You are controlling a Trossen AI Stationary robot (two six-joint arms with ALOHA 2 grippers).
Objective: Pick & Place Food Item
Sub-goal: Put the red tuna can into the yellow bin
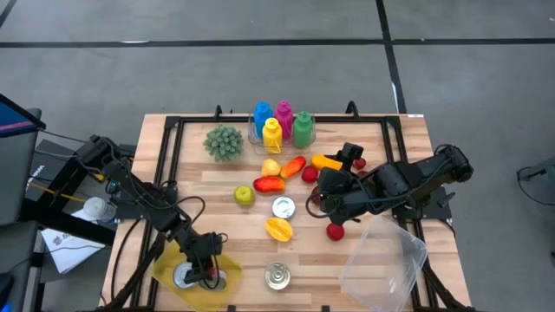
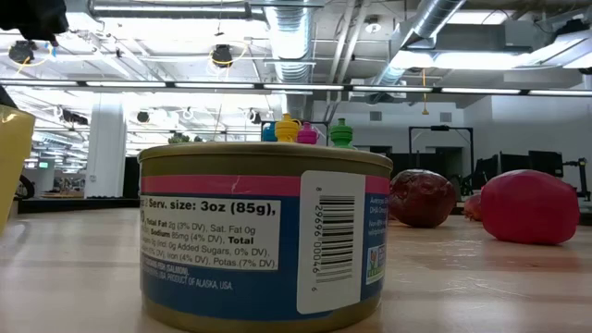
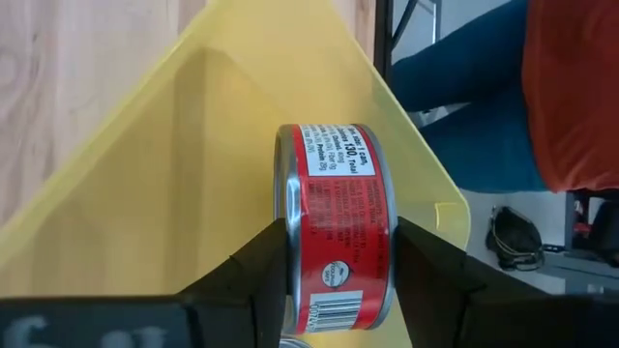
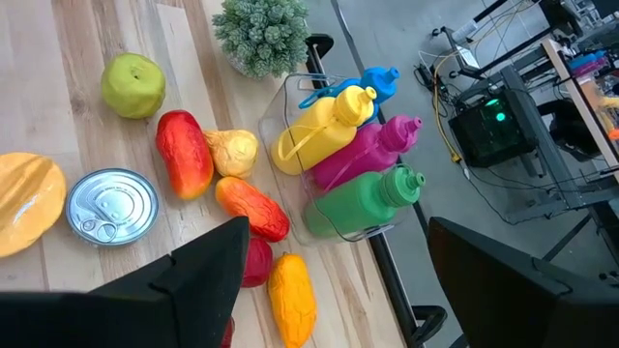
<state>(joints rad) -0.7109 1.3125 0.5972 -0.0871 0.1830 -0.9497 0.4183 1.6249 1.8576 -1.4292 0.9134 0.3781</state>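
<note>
At lower left of the high view, I see my left gripper (image 3: pixel 334 280) bent down, jaws clamped on the red can (image 3: pixel 336 222) over the yellow tray (image 3: pixel 174 184). Right gripper (image 4: pixel 334 280) hovers mid-desk, jaws apart.

Your can (image 3: pixel 334 227) is a short round tin with a red label, small print and a barcode, its silver rim showing along one edge. It sits clamped by its sides between the left gripper (image 3: pixel 334 280) fingers, over the yellow bin (image 3: pixel 193 145) at the front left corner of the worktop (image 1: pixel 234 217). From above you see it as a silver disc (image 1: pixel 186 276) inside that bin (image 1: pixel 165 269).
</note>
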